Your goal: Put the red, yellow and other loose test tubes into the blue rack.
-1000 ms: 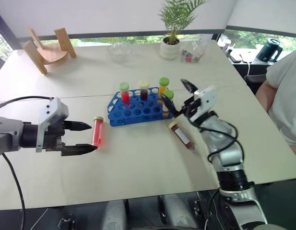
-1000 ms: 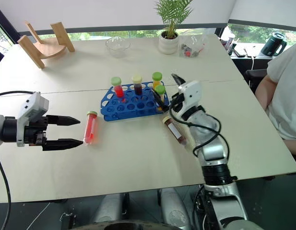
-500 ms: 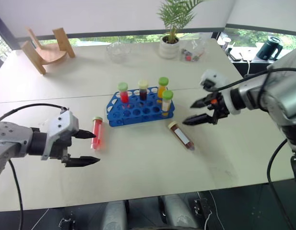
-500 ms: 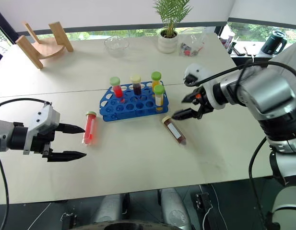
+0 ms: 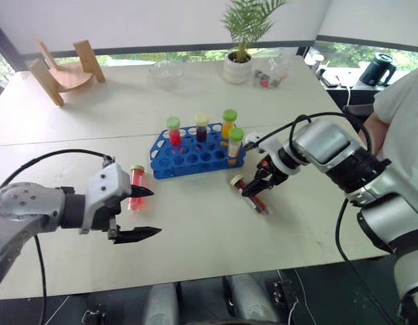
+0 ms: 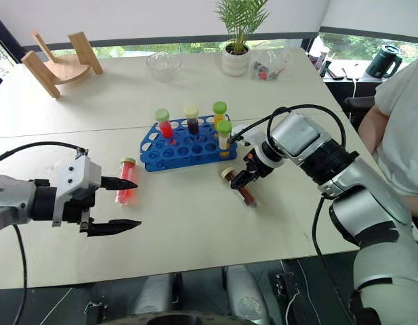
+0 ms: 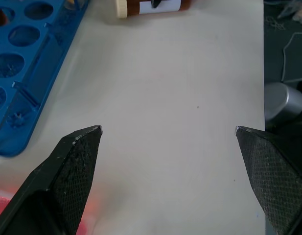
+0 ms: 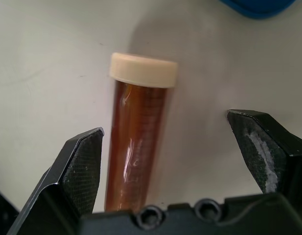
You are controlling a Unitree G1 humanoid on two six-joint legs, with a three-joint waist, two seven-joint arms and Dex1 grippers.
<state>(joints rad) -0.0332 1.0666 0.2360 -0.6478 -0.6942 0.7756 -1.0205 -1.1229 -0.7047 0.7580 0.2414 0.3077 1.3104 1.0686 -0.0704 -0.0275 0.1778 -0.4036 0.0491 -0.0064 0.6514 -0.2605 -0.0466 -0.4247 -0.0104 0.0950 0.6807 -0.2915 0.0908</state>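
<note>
Brown tube (image 8: 141,132), no legible label, lies btwn wide-open right gripper (image 8: 168,142); left gripper (image 7: 168,132) wide, empty.

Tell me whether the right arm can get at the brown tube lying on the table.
Probably yes: the right end effector hangs open over the brown tube, a finger on either side.

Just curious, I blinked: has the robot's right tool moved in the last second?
Yes. The right tool, open, has come down from beside the blue rack to just over the brown tube lying on the table.
</note>
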